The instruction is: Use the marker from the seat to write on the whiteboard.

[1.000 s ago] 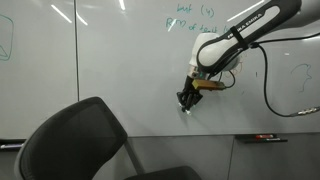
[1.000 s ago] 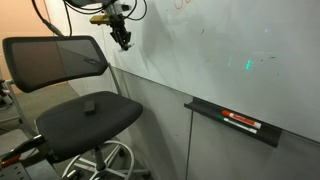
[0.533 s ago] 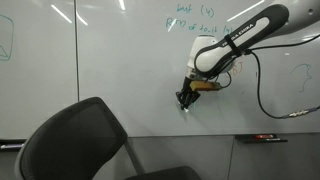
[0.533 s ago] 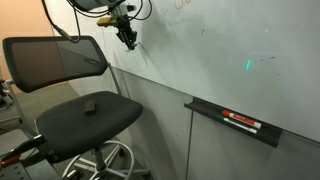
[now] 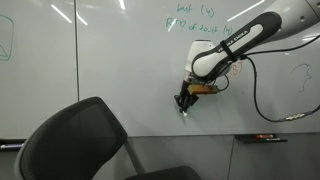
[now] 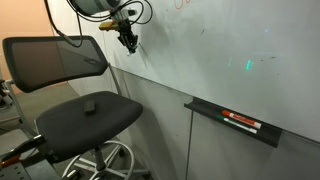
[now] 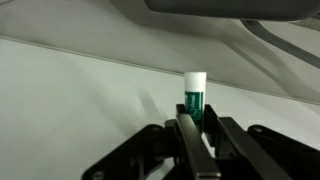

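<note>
My gripper [image 5: 185, 100] is at the whiteboard [image 5: 110, 70], below the teal-green handwriting [image 5: 190, 20]. It is shut on the marker [image 7: 196, 95], a teal-green barrel with a white end that sticks out from between the fingers [image 7: 184, 128] away from the board [image 7: 80, 90]. I cannot tell whether the marker touches the surface. The gripper [image 6: 128, 41] hangs above and behind the seat [image 6: 85, 115], a black office chair whose backrest [image 5: 75, 145] fills the near left in an exterior view.
A dark tray [image 6: 235, 124] on the board's lower edge holds red-and-dark items [image 6: 242, 122]; it also shows in an exterior view [image 5: 262, 138]. A small dark object [image 6: 90, 104] lies on the seat cushion. A black cable [image 5: 258, 90] loops down from the arm.
The gripper with the marker has shifted slightly along the board, and the arm above it has swung a little. The jaws stay shut.
</note>
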`<action>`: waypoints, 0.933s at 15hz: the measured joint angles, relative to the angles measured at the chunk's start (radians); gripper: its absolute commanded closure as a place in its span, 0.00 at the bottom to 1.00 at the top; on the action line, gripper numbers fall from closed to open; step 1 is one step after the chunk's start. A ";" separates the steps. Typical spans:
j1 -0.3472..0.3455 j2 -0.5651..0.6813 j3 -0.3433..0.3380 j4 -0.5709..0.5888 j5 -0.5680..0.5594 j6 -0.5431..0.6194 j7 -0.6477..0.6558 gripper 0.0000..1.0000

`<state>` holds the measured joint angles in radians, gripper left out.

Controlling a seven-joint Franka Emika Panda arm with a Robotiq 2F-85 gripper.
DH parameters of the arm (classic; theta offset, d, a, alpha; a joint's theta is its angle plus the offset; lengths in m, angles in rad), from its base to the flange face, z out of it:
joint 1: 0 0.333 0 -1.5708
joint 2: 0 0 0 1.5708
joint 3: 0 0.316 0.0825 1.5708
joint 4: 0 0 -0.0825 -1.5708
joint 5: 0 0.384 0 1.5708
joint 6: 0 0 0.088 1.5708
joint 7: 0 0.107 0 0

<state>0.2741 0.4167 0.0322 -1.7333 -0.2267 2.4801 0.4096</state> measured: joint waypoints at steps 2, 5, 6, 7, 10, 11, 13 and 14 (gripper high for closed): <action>0.001 0.010 -0.001 0.003 0.000 0.000 0.001 0.94; 0.001 0.020 -0.002 0.005 0.000 0.000 0.001 0.94; 0.001 0.021 -0.002 0.006 0.000 0.000 0.002 0.94; 0.002 0.021 -0.002 0.006 0.000 0.000 0.002 0.94; 0.002 0.019 -0.001 0.006 0.003 0.000 0.001 0.93; 0.002 0.015 0.000 0.006 0.008 -0.001 0.000 0.93; 0.001 0.003 0.002 0.004 0.023 -0.003 0.000 0.93; 0.001 -0.006 0.005 0.000 0.038 -0.006 -0.001 0.93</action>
<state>0.2748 0.4110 0.0373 -1.7335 -0.1891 2.4739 0.4087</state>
